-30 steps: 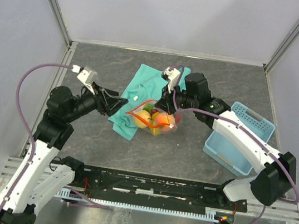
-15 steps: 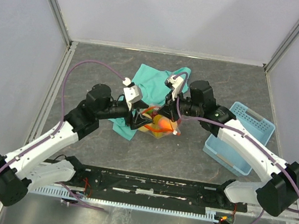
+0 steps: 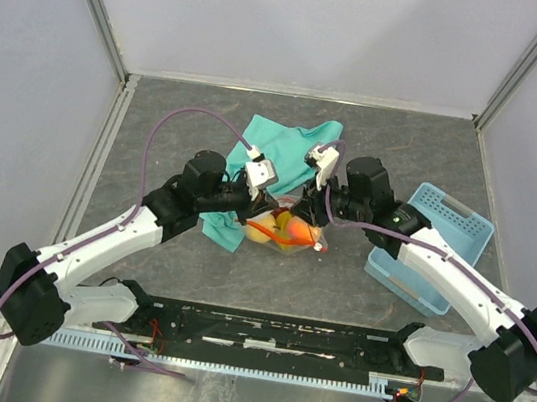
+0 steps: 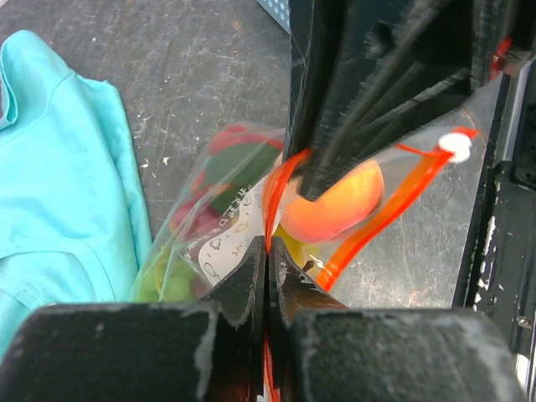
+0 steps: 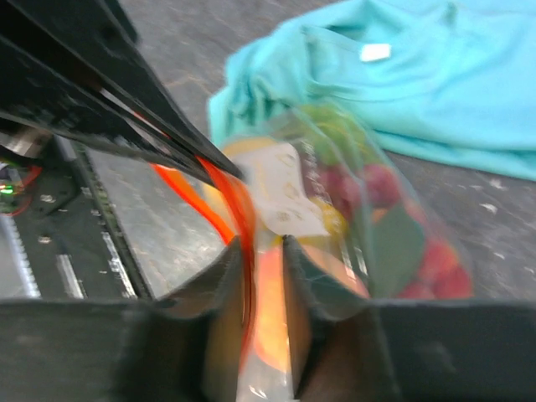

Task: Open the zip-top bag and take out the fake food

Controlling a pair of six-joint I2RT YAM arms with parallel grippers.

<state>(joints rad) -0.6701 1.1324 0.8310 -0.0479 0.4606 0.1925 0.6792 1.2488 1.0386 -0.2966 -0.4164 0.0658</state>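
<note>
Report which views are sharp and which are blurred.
Top external: evenly lit, sharp throughout, soft shadows only. Left wrist: zip-top bag and peach fairly crisp, the left gripper in the foreground out of focus. Right wrist: smeared overall, bag and teal cloth both soft.

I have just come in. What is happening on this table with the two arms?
Both arms are working on the zip-top bag, next to a teal cloth. The left gripper is shut on the bag's orange zip strip. The right gripper has its fingers either side of the rim a little farther along; whether it grips is unclear. The fake food, a peach among it, is inside the bag.
</note>
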